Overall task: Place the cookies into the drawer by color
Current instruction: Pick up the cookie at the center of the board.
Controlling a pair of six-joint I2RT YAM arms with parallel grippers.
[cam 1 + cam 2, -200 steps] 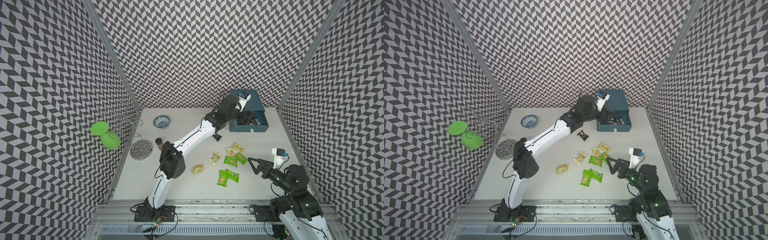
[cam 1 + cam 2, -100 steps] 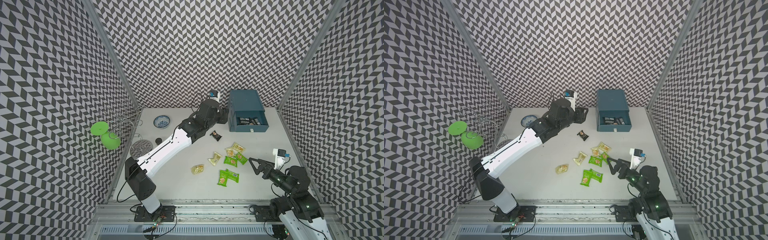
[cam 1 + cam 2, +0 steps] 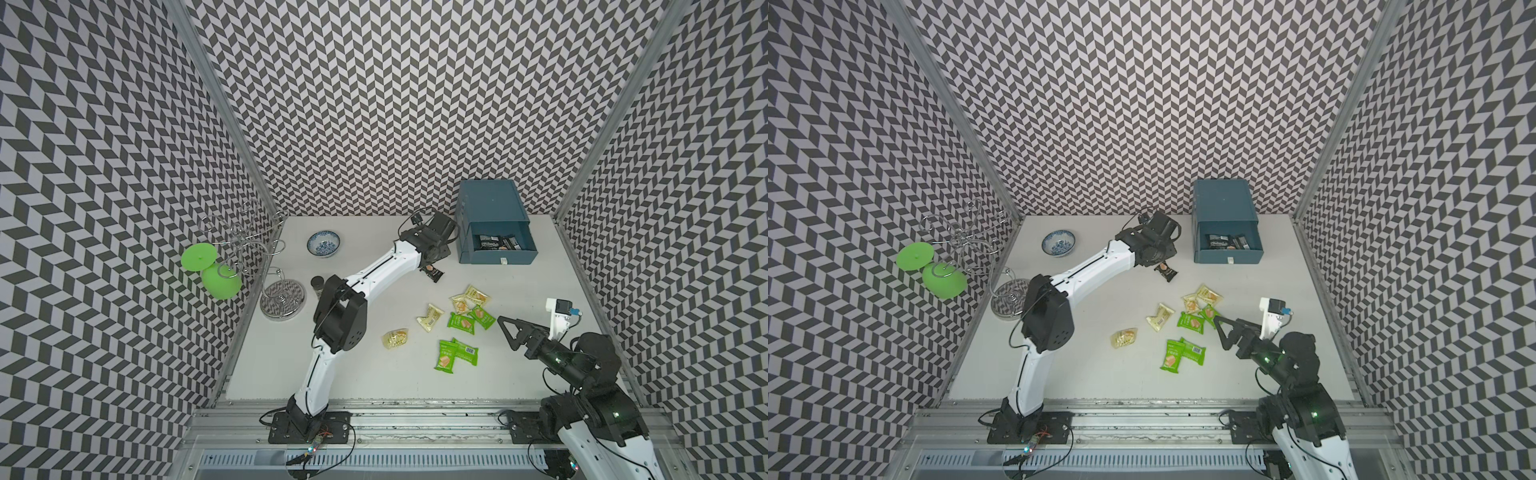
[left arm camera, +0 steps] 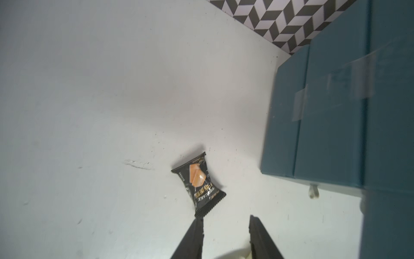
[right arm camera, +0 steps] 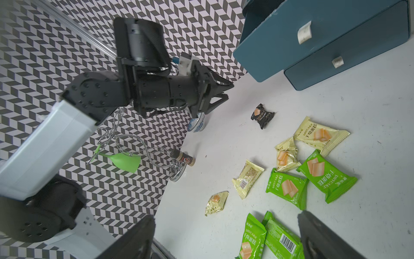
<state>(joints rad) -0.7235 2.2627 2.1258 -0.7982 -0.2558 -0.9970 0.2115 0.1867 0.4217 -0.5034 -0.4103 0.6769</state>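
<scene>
Up top in both top views, the open drawer by the back wall already holds black packets. One more black packet lies on the worktop under the left arm, near the drawer's corner. Yellow packets and green packets sit loose mid-worktop, near the right arm. Left wrist view: the left fingers are part open with nothing in the gap, and the packet's crimped end lines up with one tip but well below it, outside the gap, so I'd bet pushing on from here just shoves the slippery foil away. The blue cabinet wall crowds one side; the other side is wide open. Right wrist view: the right fingers are spread wide and empty, with a pair of green packets showing between them and plenty of bare worktop around.
</scene>
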